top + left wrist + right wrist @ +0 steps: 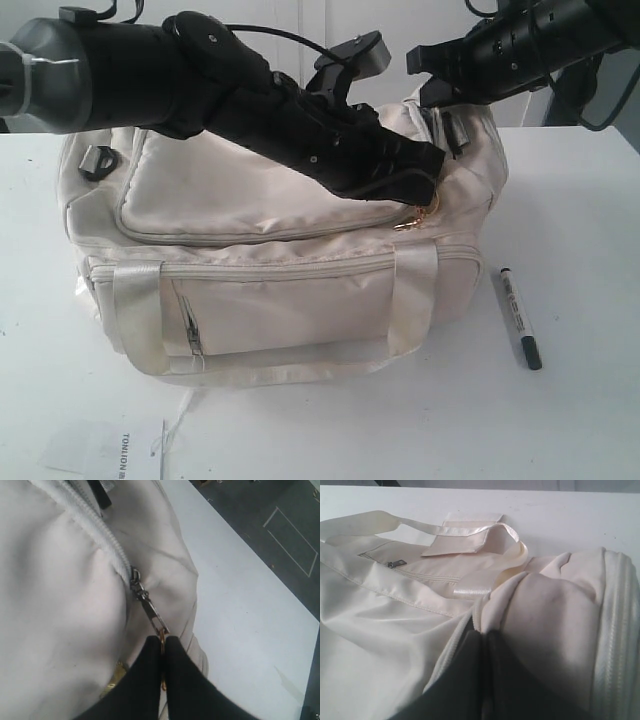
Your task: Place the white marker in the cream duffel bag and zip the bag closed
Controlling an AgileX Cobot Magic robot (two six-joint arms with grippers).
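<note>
White worktop [580, 200] carries the cream duffel bag [270, 300], the white marker [520, 318] just beside it. Left gripper [163, 639] jaws pinch the zip pull [151, 612]; right gripper [481, 632] jaws clamp bag fabric.

The left arm [300, 130] covers much of the bag's [270, 300] top. The zip pull's [152, 612] end disappears inside the left pincer [164, 647], which hides most of the gold charm [116, 677]. The marker's [520, 318] printing is too small to read. The frame edge cuts off a paper label [100, 450].
</note>
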